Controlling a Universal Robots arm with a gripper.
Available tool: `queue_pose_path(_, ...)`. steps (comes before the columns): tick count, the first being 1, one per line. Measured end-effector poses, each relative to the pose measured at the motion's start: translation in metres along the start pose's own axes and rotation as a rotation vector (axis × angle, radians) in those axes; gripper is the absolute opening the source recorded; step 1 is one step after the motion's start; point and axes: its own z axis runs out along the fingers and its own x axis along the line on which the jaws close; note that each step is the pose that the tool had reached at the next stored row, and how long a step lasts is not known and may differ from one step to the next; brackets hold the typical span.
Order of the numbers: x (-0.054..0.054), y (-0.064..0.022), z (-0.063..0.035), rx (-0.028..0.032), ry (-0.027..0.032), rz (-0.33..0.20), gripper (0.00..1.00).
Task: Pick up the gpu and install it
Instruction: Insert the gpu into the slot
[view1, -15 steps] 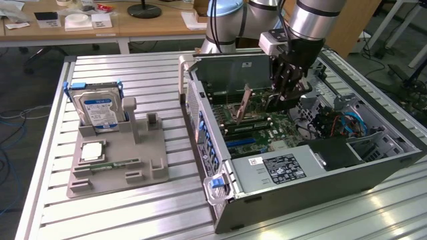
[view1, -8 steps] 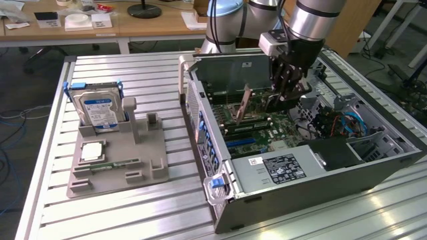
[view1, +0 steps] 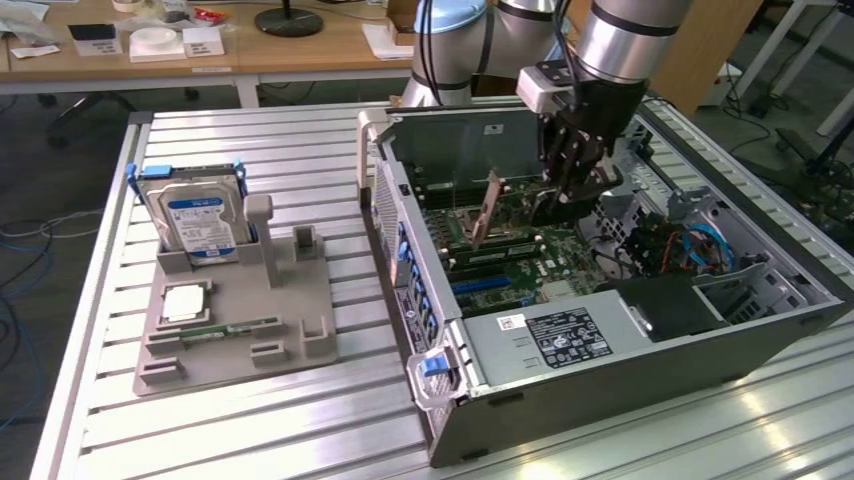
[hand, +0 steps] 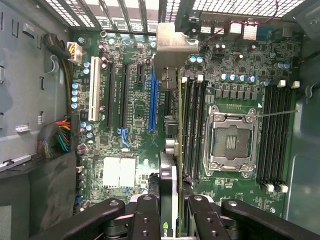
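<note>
One gpu (view1: 491, 212) stands on its edge just beside the blue slot (hand: 152, 100). The gripper (hand: 170, 207) pinches it with narrow jaws. If it stays off the blue slot, it could bump the green board (hand: 135, 145) and bend.

Hard drive label (view1: 195, 215), power supply label (view1: 571, 336): illegible.

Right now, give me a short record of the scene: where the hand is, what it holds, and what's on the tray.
hand: inside the open case, shut on the gpu
gpu: on edge over the motherboard, close to the blue slot; seated or not, cannot tell
tray: at the exterior view's left, holds the hard drive
CPU socket: empty
</note>
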Motion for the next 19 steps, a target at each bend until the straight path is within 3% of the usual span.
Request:
queue_pose_path(6,0.000,0.0021,0.0040,0.0040,0.0001,-0.001,0.27)
queue_pose_path(13,0.000,0.0081,0.0101,0.0169,0.0006,-0.005,0.27)
queue_pose_path(19,0.002,0.0100,0.0104,0.0173,0.0007,-0.005,0.27)
